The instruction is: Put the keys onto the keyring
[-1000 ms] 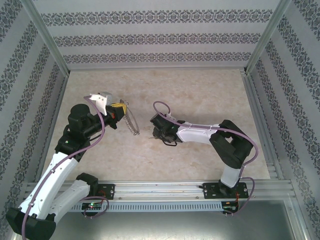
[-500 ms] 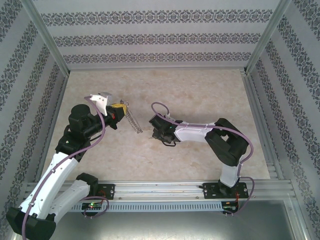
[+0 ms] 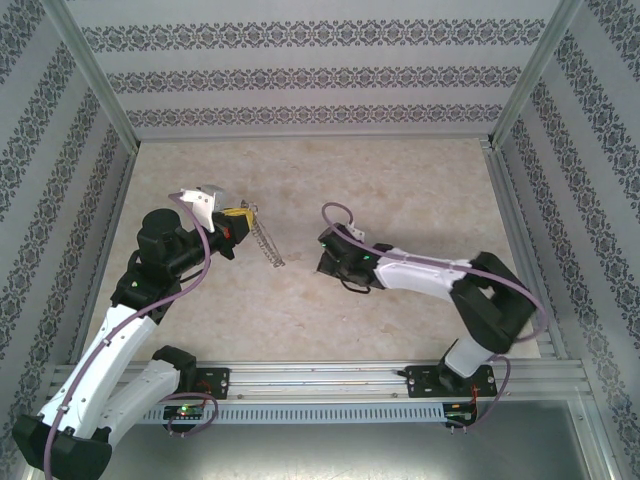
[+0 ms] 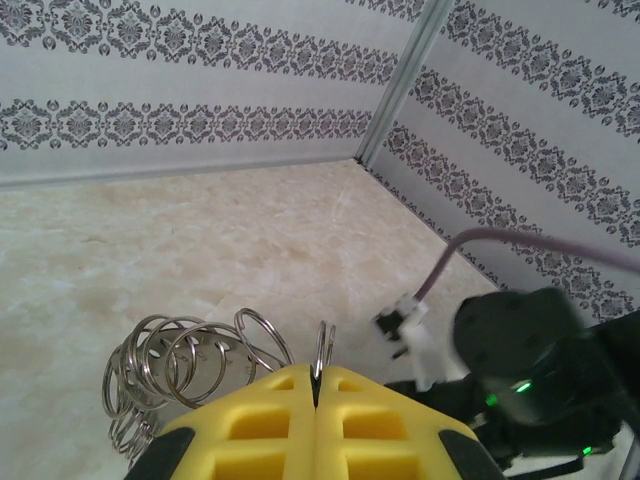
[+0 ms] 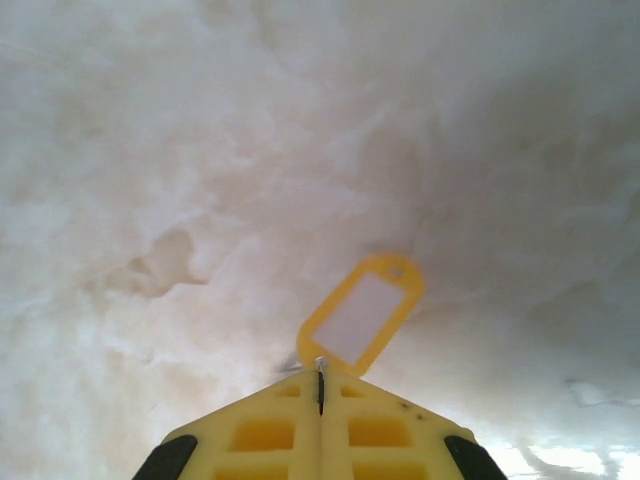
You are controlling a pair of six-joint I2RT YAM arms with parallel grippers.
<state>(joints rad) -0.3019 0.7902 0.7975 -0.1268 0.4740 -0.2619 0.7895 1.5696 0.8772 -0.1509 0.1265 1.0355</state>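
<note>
Both grippers are closed. The left gripper (image 4: 315,372) pinches one loop of the keyring (image 3: 265,242), and the rest of the coil trails toward table centre. The right gripper (image 5: 320,380) sits low over the table (image 3: 400,190), clamped on a thin metal sliver at the near end of a yellow key tag (image 5: 362,318). Whether that sliver is the key, I cannot tell.

Judged step: both items gripped, threading not yet begun. Next move: lift the tag and carry it to the held loop, which needs fine alignment.

Pose: the left forearm is angled inward, the right arm is stretched toward centre, and the grippers are apart.

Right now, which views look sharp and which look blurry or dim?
Top view: evenly lit, sharp except for the blurred right elbow and upper arm, faint shadows on the table. Left wrist: keyring crisp, right arm soft. Right wrist: tag fairly sharp, table hazy, upper right corner dim.
</note>
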